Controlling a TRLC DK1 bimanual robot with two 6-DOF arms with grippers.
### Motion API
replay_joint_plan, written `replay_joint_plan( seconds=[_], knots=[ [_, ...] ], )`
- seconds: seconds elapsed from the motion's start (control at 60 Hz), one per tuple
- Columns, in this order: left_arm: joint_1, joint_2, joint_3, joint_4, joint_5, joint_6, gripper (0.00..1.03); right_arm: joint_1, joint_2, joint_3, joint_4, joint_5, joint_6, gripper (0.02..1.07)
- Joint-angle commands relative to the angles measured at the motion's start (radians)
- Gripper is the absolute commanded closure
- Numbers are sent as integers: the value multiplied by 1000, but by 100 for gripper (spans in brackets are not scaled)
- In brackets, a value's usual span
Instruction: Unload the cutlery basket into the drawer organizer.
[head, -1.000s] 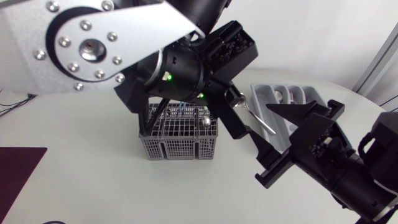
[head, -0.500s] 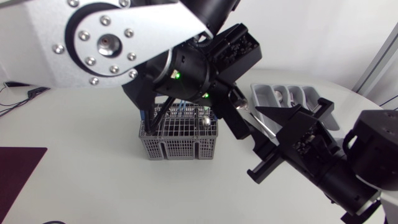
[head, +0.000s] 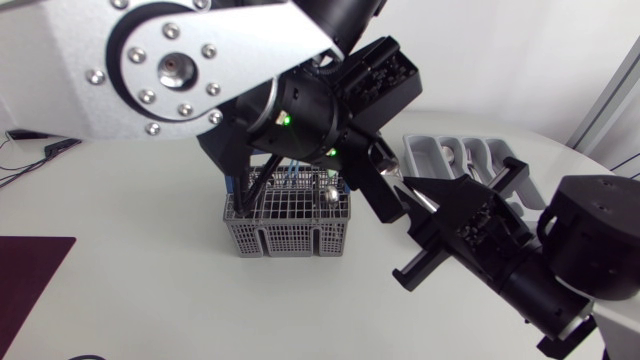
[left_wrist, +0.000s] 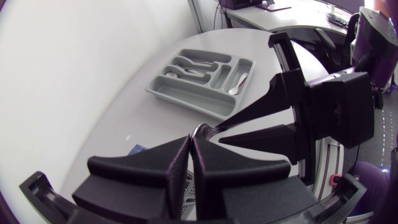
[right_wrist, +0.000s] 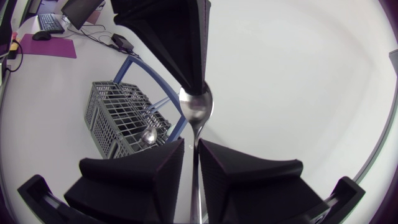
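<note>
Drawer organizer (head: 425, 150), grey, lies at the far right of the white counter (head: 150, 300), its near end hidden behind the right arm's black wrist. The left arm (head: 200, 70) stretches over the counter and hides the ground behind the grey wire cutlery basket (head: 285, 225), which stands mid-counter. A dark purple mat (head: 30, 275) lies at the counter's left edge. Above the gap between basket and organizer the two grippers meet. The left gripper (left_wrist: 193, 137) has its fingers pressed together on the bowl of a spoon (right_wrist: 196, 109). The right gripper (right_wrist: 191, 144) has its fingers narrowly apart around the handle, with a slit showing on one side. More cutlery (head: 325, 190) stands in the basket, and spoons (left_wrist: 186, 62) lie in the organizer.
</note>
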Motion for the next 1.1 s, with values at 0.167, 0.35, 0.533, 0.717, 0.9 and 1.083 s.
replay_joint_plan(
  seconds=[0.167,0.35,0.533,0.717,0.9,1.083],
  knots=[
    [-8,13,17,-3,10,-37,92,-10,27,-29,29,22,-13,91],
    [-14,7,13,-3,10,-42,91,-8,26,-32,14,22,-15,94],
    [-17,5,11,-3,10,-47,81,-5,18,-35,-4,18,-15,95],
    [-12,-1,21,-3,10,-51,50,-5,-10,-33,-54,-8,-12,95],
    [-3,-10,19,-3,8,-53,42,-11,-43,-44,-103,-31,-6,95],
    [11,-31,14,0,8,-47,37,-39,-73,-55,-156,-71,-3,95]
  ],
)
